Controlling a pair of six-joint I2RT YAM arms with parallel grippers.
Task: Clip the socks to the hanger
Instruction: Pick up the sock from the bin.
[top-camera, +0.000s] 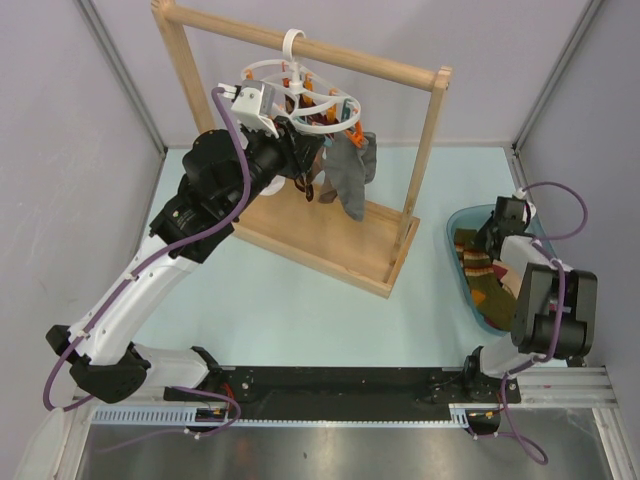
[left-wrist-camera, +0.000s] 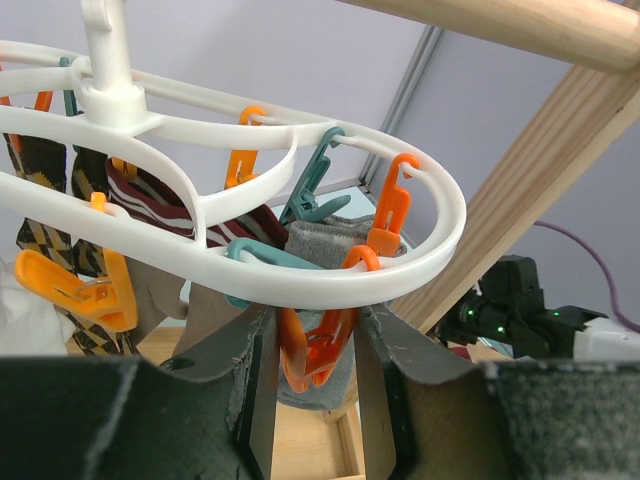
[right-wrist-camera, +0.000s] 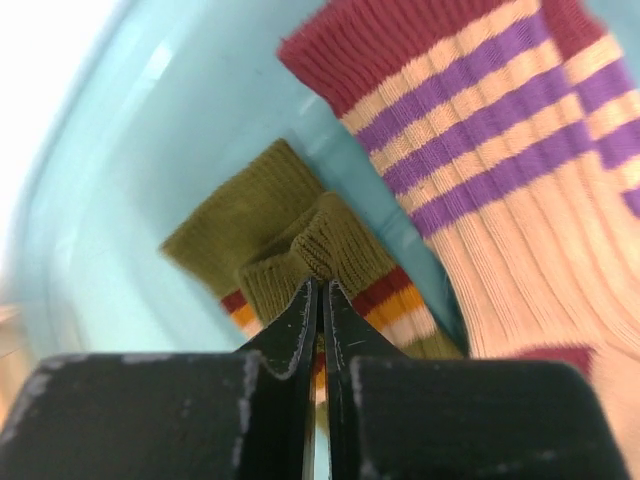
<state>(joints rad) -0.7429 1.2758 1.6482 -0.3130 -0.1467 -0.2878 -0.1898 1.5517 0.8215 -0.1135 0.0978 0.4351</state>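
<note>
The right gripper (right-wrist-camera: 318, 292), bottom centre of its view, pinches the olive sock (right-wrist-camera: 232, 225) by its cuff in the teal bin (right-wrist-camera: 110, 220). The left gripper (left-wrist-camera: 315, 325) has its jaws spread around an orange clip (left-wrist-camera: 318, 358) on the hanger (left-wrist-camera: 432, 240). Lifting slowly would protect the thin hold.

We look along our left gripper (left-wrist-camera: 312, 385), whose two dark fingers (left-wrist-camera: 240, 400) stand apart with an orange clip (left-wrist-camera: 315, 350) hanging in the gap between them. We cannot tell whether either finger touches it. The clip hangs from the near loop of the white hanger (left-wrist-camera: 300, 285). Just behind it hangs a grey sock (left-wrist-camera: 322, 238), with a teal clip (left-wrist-camera: 312, 190) at its top edge. To the left we see a dark red striped sock (left-wrist-camera: 150, 200) and a brown argyle sock (left-wrist-camera: 40, 235). A wooden post (left-wrist-camera: 545, 165) slants up on the right.
</note>
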